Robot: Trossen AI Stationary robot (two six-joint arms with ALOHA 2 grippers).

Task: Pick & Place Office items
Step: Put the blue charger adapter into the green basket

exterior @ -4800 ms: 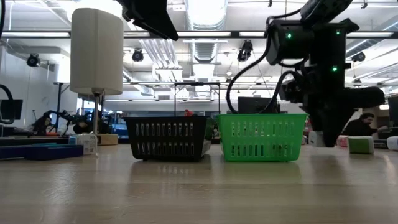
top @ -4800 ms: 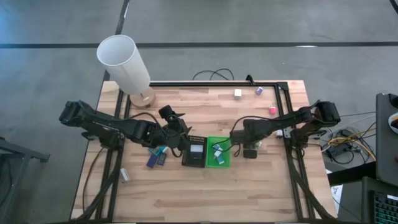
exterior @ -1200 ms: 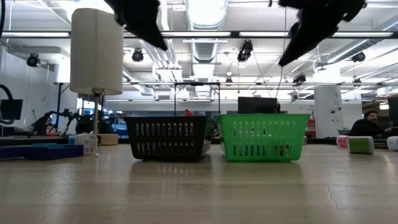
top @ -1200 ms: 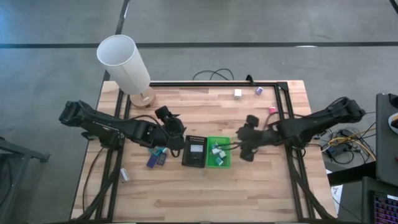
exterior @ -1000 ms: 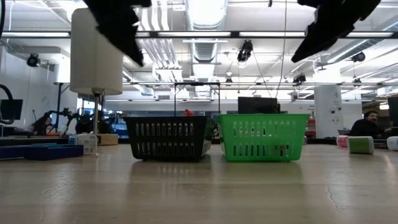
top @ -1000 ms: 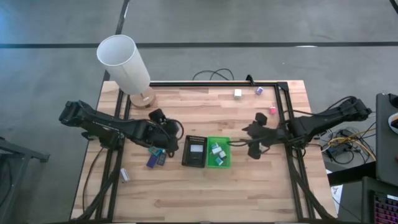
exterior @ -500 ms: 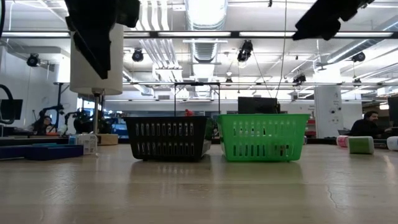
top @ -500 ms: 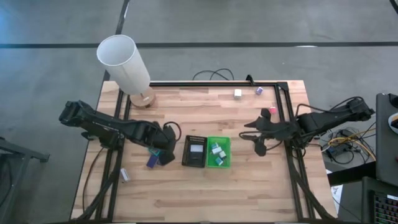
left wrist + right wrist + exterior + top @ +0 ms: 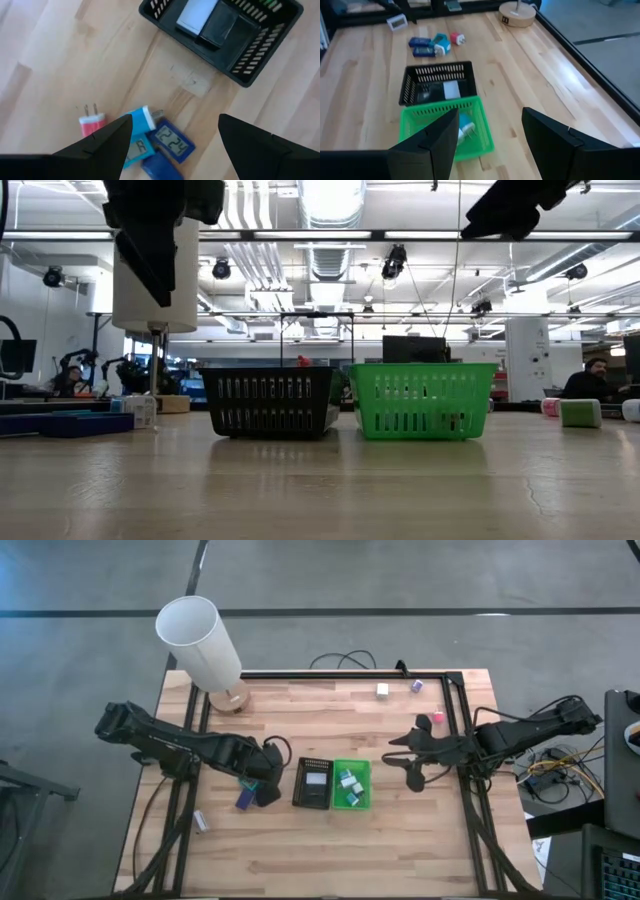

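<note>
Partly hidden clock pile under left pincer, spread wide.

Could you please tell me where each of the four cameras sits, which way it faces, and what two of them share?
High view: overhead, facing down on the table, both arms.
Low view: table height, facing the black basket and green basket; arms overhead.
Left wrist view: above small clocks; left gripper open.
Right wrist view: faces both baskets; right gripper open.
Both wrist views share the black basket.
</note>
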